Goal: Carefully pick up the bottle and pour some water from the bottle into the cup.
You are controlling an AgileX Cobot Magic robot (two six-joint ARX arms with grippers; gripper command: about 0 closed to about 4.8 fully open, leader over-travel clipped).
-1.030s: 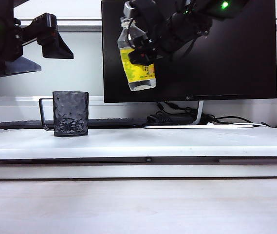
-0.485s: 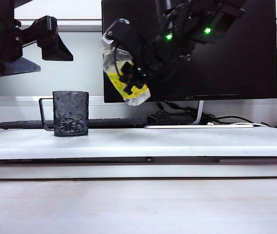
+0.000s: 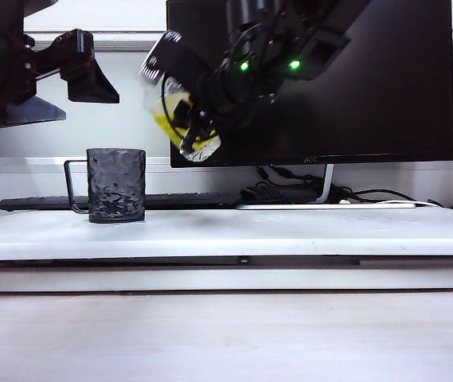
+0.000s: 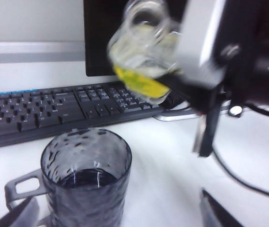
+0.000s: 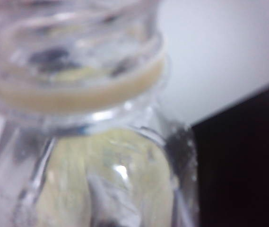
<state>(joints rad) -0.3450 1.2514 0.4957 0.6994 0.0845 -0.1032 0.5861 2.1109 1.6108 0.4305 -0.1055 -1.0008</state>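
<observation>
Exterior view: a white tabletop (image 3: 290, 231) runs across the room in front of a pale wall, with a dark monitor (image 3: 353, 95) standing at the back and a black keyboard (image 3: 178, 200) lying along the rear edge. The cup (image 3: 115, 185) stands upright on the left part of the tabletop, handle to the left, near the keyboard, with bare surface to its right and in front of it up to the front edge. The left gripper (image 3: 63, 79) hangs high at the left, above the cup and clear of it, its jaws spread wide and empty. The right gripper (image 3: 196, 119) is above and to the right of the cup, closed around the bottle (image 3: 180, 119), which is tilted with its mouth toward the upper left and its base lower right, well above the tabletop. Left wrist view: the cup (image 4: 87, 179) is dark at the bottom; the bottle (image 4: 143, 52) hangs blurred above and behind it, open mouth facing the camera, keyboard (image 4: 54, 109) beyond. Right wrist view: the bottle (image 5: 91, 142) fills the picture, blurred, neck ring and yellow label visible.
</observation>
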